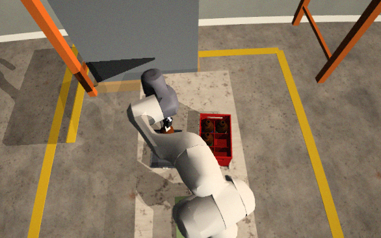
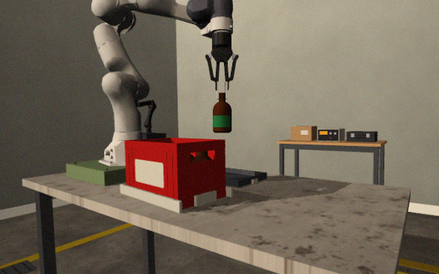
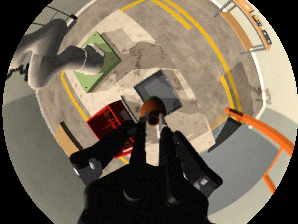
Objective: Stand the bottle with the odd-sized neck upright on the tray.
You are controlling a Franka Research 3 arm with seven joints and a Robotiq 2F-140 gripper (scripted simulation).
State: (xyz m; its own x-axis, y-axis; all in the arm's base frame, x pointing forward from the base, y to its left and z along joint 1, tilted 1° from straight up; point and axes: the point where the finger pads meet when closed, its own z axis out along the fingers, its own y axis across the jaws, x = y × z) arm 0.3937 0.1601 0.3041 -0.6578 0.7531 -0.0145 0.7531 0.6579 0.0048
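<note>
Here, the gripper held a brown bottle by its neck, fingers narrowed on it. The bottle hung upright below the fingertips, above and beside the red crate. The dark tray lay beneath, apparently slightly off to the side.

No text, brand, number or sign can be read. A blank white panel is seen on the red crate, a plain green band on the brown bottle, and a pale blank label on the cardboard box at 3 o'clock.
</note>
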